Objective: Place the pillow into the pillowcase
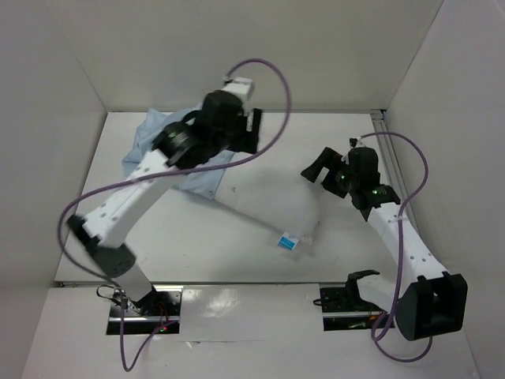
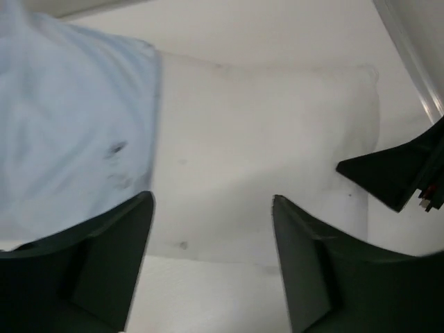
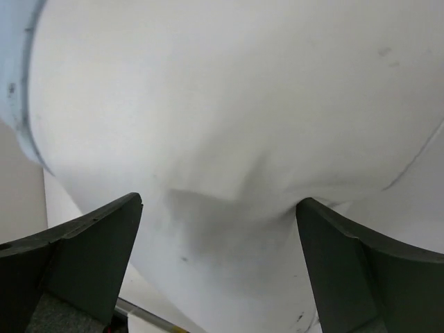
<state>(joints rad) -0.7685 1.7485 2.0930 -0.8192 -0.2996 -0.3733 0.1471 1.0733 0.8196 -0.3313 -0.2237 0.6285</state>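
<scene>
Down on the table (image 1: 339, 134), the pillow (image 1: 272, 201): white, plump, laid slantwise, with the corner bearing the tag (image 1: 288, 241) nearest the arm bases and the far end meeting the pillowcase (image 1: 154, 150). Cannot tell whether that far end sits inside the light blue cloth or only under its hem; from the left wrist, merely a blue edge lapped over white. Near the pillow's far end, the left gripper (image 1: 254, 126), fingers (image 2: 104, 263) spread wide, pinching nothing. Off the pillow's side toward the right arm, the right gripper (image 1: 316, 170), likewise splayed and empty, with only bulging white stuffing beyond it in its own wrist view. Judged light, soft and springy: likely to sag and fold if lifted by one corner, to swell back after squeezing, not fragile, fairly grippy on the surface. Best taken with a deep pinch through a bunched corner or along the short edge by the tag, not on the flat middle, prone only to denting. As for the pillowcase, judged thin and limp, liable to collapse shut or slide along with the pillow: hold by the hem of its mouth, one layer only, keeping the opening wide while pushing the pillow's tagged end inward.
</scene>
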